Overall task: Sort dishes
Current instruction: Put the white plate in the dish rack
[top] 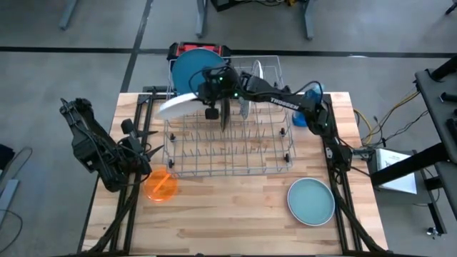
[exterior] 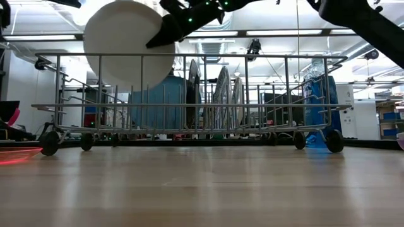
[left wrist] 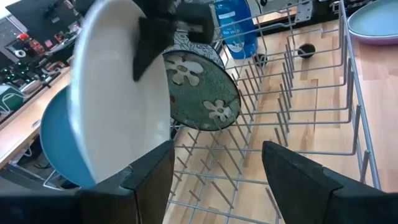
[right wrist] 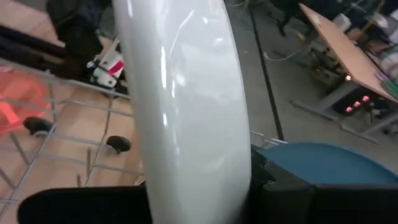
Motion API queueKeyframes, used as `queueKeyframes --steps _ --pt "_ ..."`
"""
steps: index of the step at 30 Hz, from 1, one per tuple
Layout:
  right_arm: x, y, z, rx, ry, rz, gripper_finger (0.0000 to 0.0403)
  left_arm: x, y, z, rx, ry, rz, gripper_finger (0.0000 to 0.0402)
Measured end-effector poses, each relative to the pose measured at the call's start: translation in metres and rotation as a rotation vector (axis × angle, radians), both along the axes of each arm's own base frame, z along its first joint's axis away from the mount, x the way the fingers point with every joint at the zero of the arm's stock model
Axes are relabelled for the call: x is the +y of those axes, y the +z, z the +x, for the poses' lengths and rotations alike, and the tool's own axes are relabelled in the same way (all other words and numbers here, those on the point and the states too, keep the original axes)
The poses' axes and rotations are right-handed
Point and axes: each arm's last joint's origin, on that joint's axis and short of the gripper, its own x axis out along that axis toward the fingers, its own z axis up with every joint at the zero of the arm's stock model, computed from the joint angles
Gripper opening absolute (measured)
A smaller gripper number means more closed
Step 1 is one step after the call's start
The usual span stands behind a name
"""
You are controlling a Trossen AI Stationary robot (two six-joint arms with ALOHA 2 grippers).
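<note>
My right gripper (top: 209, 96) reaches from the table's right over the far left part of the wire rack (top: 228, 153) and is shut on a white plate (top: 175, 106), held at the rack (exterior: 129, 44). A large blue plate (top: 194, 68) stands in the rack's far left corner. Black-and-white patterned plates (top: 225, 108) stand on edge between the tines (left wrist: 202, 87). A teal-green plate (top: 310, 200) lies flat on the table near the right front. A small orange plate (top: 161, 184) lies flat beside my open left gripper (top: 146, 151), which waits at the rack's left side. My right gripper pinches the white plate's rim (right wrist: 193, 180) between its two fingers, coming from the table's right. The plate is held near the rack's top rail and stands tilted, its free edge toward the table's left (exterior: 95, 38).
A blue bottle (top: 312, 93) stands on the table at the rack's far right corner, under the right arm. The rack rests on small wheels (exterior: 49, 144). Bare wooden tabletop (top: 228, 214) lies in front of the rack.
</note>
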Motion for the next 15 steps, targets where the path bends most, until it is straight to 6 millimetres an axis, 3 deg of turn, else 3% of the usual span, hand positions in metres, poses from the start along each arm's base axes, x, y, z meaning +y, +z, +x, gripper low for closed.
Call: queueKeyframes --steps 15 --pt "0.010 -0.016 0.008 0.052 0.085 -0.127 0.0050 0.001 0.000 -0.001 0.000 0.001 -0.004 0.0232"
